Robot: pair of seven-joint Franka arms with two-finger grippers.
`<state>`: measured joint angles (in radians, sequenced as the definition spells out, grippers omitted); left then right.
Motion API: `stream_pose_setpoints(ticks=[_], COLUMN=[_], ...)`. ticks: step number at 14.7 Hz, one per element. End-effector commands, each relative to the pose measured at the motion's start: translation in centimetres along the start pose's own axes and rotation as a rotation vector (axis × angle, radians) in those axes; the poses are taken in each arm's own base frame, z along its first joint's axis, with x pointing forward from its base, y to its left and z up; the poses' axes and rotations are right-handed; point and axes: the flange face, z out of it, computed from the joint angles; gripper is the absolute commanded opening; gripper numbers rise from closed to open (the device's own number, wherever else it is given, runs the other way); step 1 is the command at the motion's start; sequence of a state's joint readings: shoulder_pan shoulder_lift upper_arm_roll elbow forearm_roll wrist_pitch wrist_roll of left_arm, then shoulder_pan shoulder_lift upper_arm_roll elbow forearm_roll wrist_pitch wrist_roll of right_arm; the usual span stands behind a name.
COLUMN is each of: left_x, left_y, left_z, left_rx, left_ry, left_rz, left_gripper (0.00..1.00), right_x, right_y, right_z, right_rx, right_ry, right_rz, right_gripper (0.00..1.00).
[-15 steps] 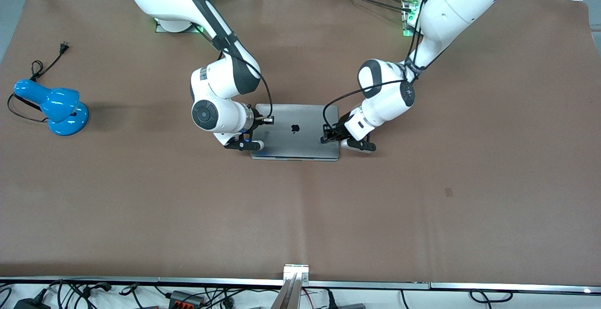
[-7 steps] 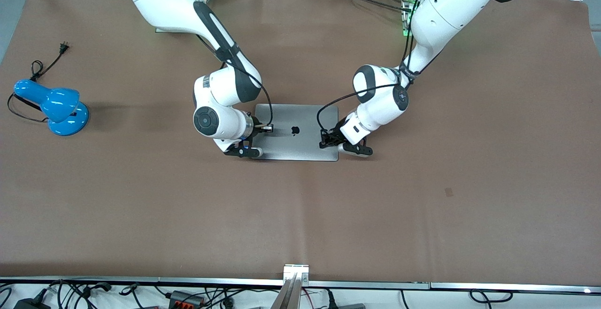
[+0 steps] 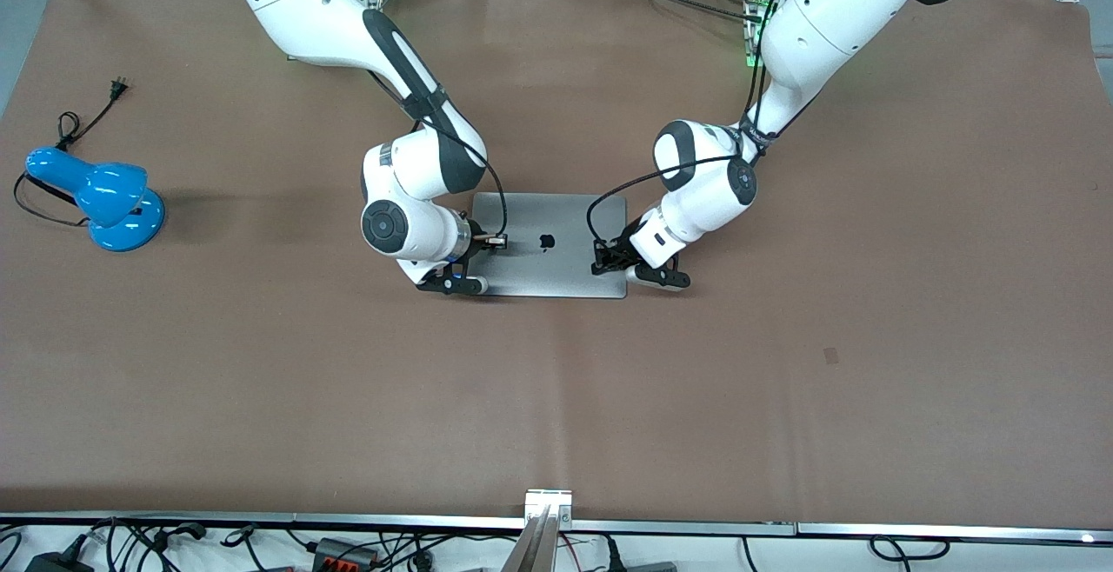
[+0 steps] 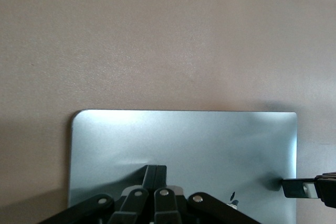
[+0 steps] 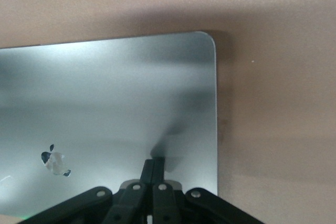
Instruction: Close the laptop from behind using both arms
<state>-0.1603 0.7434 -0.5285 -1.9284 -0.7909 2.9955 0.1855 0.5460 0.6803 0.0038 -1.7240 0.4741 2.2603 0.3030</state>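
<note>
The silver-grey laptop [image 3: 556,261] lies flat on the brown table with its lid down and the black apple logo [image 3: 546,241] facing up. My left gripper [image 3: 599,261] is shut, and its tips rest on the lid near the edge toward the left arm's end. My right gripper [image 3: 496,242] is also shut and presses the lid near the other edge. In the left wrist view the shut tips [image 4: 155,169] touch the lid [image 4: 184,140], with the right gripper [image 4: 307,188] farther off. The right wrist view shows shut tips [image 5: 153,164] on the lid [image 5: 105,93].
A blue desk lamp [image 3: 100,196] with a black cord [image 3: 83,124] lies at the right arm's end of the table. A metal bracket [image 3: 548,502] sits at the table edge nearest the front camera, with cables below it.
The lid has come down the last bit onto the base and now lies flat. Both grippers moved slightly down with it, staying shut on top of it.
</note>
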Motion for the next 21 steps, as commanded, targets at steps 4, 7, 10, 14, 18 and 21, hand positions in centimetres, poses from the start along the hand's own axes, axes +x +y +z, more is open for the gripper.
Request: stream_pose_setpoints(ticks=[4, 7, 10, 14, 18, 21], left_x=[2.0, 3.2, 5.3, 8.7, 11.7, 12.9], left_y=[0.3, 1.4, 2.7, 3.0, 2.8, 2.8], left_z=[-1.8, -4.1, -8.3, -12.7, -16.6, -18.8], left_rx=[0.0, -0.026, -0.071, -0.109, -0.064, 0.069], left_ry=[0.049, 0.024, -0.023, -0.056, -0.148, -0.246], left_rz=[0.024, 0.035, 0.047, 0.069, 0.19, 0.314], left_gripper=[0.0, 0.0, 0.0, 0.0, 0.0, 0.0], right_x=[0.9, 1.1, 1.3, 0.6, 1.0, 0.3], right_y=[-0.6, 0.2, 1.5, 2.9, 8.9, 12.0], right_z=[-1.8, -3.8, -7.4, -12.3, -20.5, -25.9], right_rx=[0.037, 0.044, 0.062, 0.073, 0.122, 0.148], right_ry=[0.026, 0.007, -0.014, -0.057, -0.061, -0.034], right_rz=[-0.024, -0.016, 0.002, 0.019, 0.015, 0.04], right_gripper=[0.0, 0.0, 0.0, 0.0, 0.0, 0.0])
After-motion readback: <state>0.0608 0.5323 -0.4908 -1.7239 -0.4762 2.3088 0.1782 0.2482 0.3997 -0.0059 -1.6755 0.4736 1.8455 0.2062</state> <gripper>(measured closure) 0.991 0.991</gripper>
